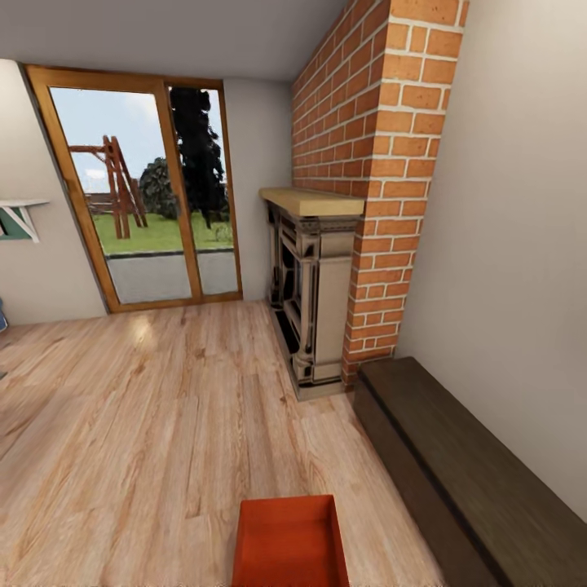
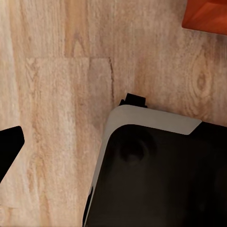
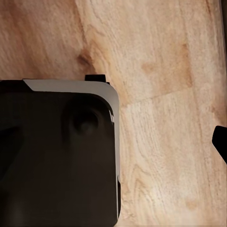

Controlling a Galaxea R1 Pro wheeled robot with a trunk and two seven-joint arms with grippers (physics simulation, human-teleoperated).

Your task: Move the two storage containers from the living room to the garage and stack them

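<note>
One orange-red open-top storage container (image 1: 291,542) sits on the pale wood-plank floor of the living room, right in front of me at the near edge of the head view. A corner of a storage container (image 2: 208,16) also shows in the left wrist view, beyond my black base. A single black fingertip (image 2: 8,147) of the left gripper hangs over bare planks, away from that corner. Over the planks in the right wrist view there is likewise one dark fingertip (image 3: 221,143). Nothing is seen held by either gripper.
A brick chimney (image 1: 371,163) with a stone fireplace (image 1: 314,293) stands ahead on the right. A long dark wooden bench (image 1: 465,473) runs along the right wall. A wood-framed glass door (image 1: 143,196) is ahead left. My base (image 2: 156,170) is below both arms.
</note>
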